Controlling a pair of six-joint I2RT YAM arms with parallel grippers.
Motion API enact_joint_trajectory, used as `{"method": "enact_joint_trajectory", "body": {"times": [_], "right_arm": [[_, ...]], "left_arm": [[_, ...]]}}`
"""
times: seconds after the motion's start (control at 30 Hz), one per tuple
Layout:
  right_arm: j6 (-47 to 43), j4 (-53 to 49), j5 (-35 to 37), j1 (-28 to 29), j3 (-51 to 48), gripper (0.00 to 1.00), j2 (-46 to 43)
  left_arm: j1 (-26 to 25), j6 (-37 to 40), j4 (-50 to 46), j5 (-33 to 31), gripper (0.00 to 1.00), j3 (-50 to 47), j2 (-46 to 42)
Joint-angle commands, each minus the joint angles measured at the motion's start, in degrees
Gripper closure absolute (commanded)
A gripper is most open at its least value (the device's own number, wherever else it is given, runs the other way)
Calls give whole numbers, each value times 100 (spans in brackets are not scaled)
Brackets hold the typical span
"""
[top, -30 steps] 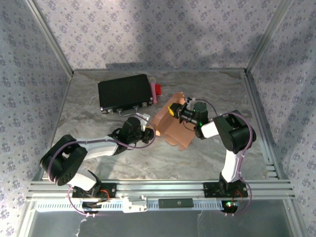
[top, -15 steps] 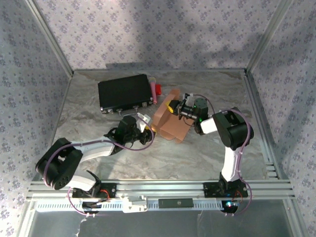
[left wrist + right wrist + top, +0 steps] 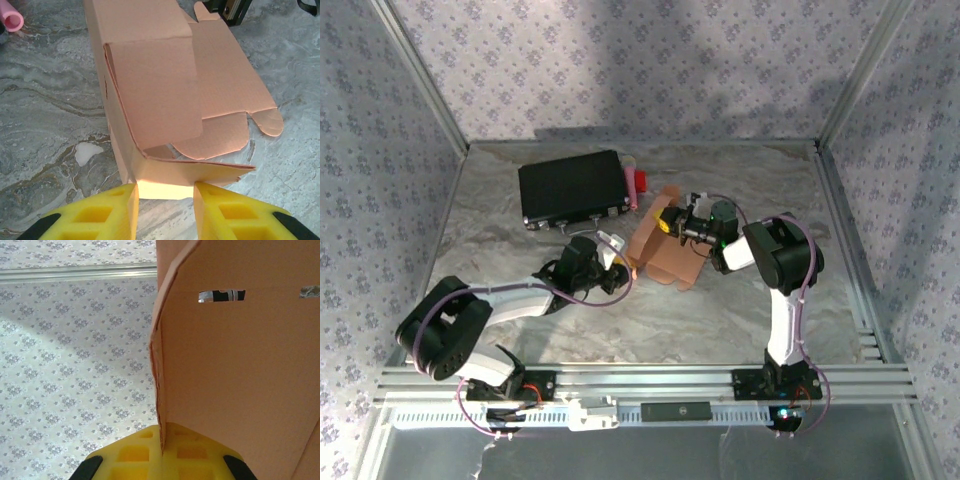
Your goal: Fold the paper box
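Note:
The paper box (image 3: 662,256) is light orange-tan cardboard, half folded, lying mid-table with loose flaps. In the left wrist view the paper box (image 3: 150,85) has one flap folded over its open end and a rounded tab lying on the table. My left gripper (image 3: 621,263) is at its near-left end. There my left gripper (image 3: 166,192) has a bright end flap filling the gap between its yellow fingers (image 3: 112,210), touching both. My right gripper (image 3: 668,224) holds the far side. My right gripper (image 3: 161,440) is shut on the thin edge of a raised panel of the paper box (image 3: 240,365).
A black rectangular case (image 3: 572,187) lies at the back left, with a red and pink object (image 3: 640,181) at its right end, close behind the box. Patterned walls and metal rails enclose the marbled table (image 3: 720,320).
The right gripper has moved left and back with its panel, and the box has drawn together from a flatter spread. The left gripper has shifted slightly at the box's near end.

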Motion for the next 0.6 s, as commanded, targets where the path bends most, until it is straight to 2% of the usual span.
{"method": "enact_joint_trajectory", "body": {"times": [0.0,0.43,0.57], "right_arm": [[-69,181,-133,-76,32,100,246],[-44,140,-157,-59,30,100,156],[-40,133,-172,-62,45,100,130]], "left_arm": [[-26,93,21,63,65,111,113],[-109,300,308,-74,70,149,322],[-105,480,400,-325,70,102,276]]}}
